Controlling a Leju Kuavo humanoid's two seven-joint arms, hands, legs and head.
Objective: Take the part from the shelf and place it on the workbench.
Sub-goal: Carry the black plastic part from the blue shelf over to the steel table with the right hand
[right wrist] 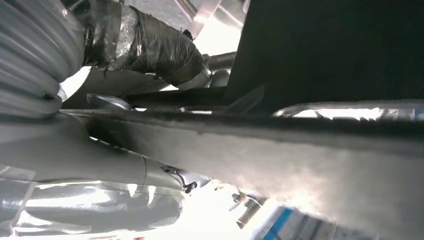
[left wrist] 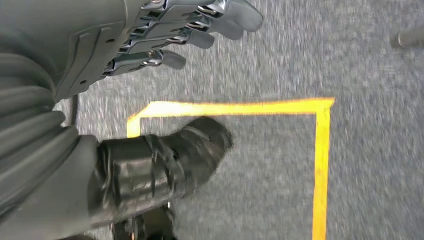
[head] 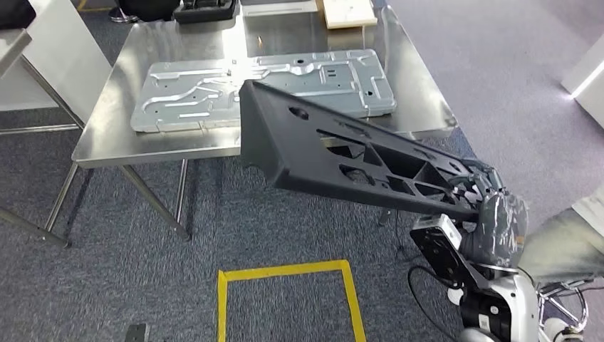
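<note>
Head view: right hand (head: pixel 491 214) grips one end of the long black part (head: pixel 342 153), so the rest sticks out unsupported like a cantilever. The grip sits at the near, narrower end; my read is that this lets the far end reach over the bench (head: pixel 278 32) first. The part is in the air, not on the bench yet. Its wide far end overlaps the near bench edge and the grey metal panel (head: pixel 214 92) lying there.

Long axis runs from the hand, low on the robot's right, up and away toward the left, far end higher. The ribbed, pocketed face is up.

Left wrist view: left hand (left wrist: pixel 165 35) hangs over the carpet and the yellow floor tape (left wrist: pixel 320 165), fingers loosely apart, holding nothing.

A person's leg (head: pixel 570 242) is just beside the right arm.
</note>
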